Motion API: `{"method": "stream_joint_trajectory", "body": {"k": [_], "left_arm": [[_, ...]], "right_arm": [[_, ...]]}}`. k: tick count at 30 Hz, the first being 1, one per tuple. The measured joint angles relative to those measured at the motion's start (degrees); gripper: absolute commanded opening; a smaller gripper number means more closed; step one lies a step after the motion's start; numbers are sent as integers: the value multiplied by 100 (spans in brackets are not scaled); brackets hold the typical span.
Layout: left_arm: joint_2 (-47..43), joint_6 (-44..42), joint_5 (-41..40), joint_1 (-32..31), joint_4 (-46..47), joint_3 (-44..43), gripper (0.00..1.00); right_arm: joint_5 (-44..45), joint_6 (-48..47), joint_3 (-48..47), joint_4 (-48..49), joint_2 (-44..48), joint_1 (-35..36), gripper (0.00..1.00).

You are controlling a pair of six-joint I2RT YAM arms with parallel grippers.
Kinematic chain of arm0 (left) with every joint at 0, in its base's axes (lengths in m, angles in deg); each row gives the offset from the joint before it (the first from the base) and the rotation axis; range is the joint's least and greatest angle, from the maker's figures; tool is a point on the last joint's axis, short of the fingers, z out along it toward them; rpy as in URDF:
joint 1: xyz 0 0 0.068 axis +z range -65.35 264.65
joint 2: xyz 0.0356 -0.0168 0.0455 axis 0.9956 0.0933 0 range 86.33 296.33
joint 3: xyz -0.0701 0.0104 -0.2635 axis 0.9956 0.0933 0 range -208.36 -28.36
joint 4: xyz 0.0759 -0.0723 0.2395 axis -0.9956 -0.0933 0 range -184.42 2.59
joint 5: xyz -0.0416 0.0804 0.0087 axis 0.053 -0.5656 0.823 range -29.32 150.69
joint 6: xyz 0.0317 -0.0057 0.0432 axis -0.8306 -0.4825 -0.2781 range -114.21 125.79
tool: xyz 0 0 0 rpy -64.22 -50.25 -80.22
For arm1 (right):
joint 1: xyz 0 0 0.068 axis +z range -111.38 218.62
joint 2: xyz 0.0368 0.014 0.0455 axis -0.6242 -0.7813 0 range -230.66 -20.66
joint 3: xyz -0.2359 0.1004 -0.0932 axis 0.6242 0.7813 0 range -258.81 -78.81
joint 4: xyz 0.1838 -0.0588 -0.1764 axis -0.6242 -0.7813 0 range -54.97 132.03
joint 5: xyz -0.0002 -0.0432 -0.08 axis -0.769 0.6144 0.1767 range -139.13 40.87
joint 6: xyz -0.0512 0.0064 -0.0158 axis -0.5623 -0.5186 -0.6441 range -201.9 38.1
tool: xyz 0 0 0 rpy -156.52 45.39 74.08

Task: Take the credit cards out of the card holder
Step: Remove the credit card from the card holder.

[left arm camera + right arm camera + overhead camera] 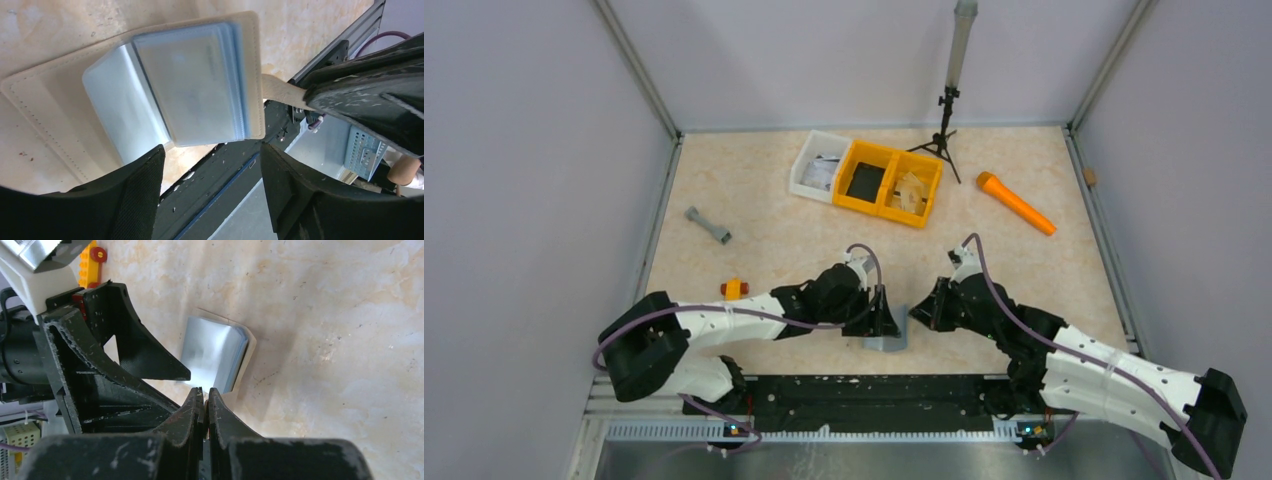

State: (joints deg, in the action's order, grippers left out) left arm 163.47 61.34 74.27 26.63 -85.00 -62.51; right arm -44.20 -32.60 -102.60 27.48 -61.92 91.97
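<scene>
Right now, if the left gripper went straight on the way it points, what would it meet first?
Probably the card holder, at its clear sleeves, which lie straight ahead of the open left gripper. How near they are is hard to judge.

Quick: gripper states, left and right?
Left gripper: open, nothing gripped.
Right gripper: shut, pinching the card holder by its tan flap.

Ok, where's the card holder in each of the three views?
Top external: card holder, low centre.
Left wrist: card holder, lying open, filling the upper middle.
Right wrist: card holder, centre, just above the right gripper.
Shared landmark: that right gripper, pinching the holder's tan flap.
</scene>
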Motion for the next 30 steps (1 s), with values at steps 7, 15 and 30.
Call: {"method": "stream_joint_trajectory", "body": {"k": [7, 15, 30], "left_arm": [[-15, -151, -260, -155, -461, -507, 73], [415, -166, -238, -170, -592, -621, 65], [905, -131, -190, -170, -540, -597, 24]], "right_arm": [[-79, 26, 0, 4, 0, 0, 0], [-120, 42, 0, 37, 0, 0, 0], [-131, 46, 0, 35, 15, 0, 0]]}}
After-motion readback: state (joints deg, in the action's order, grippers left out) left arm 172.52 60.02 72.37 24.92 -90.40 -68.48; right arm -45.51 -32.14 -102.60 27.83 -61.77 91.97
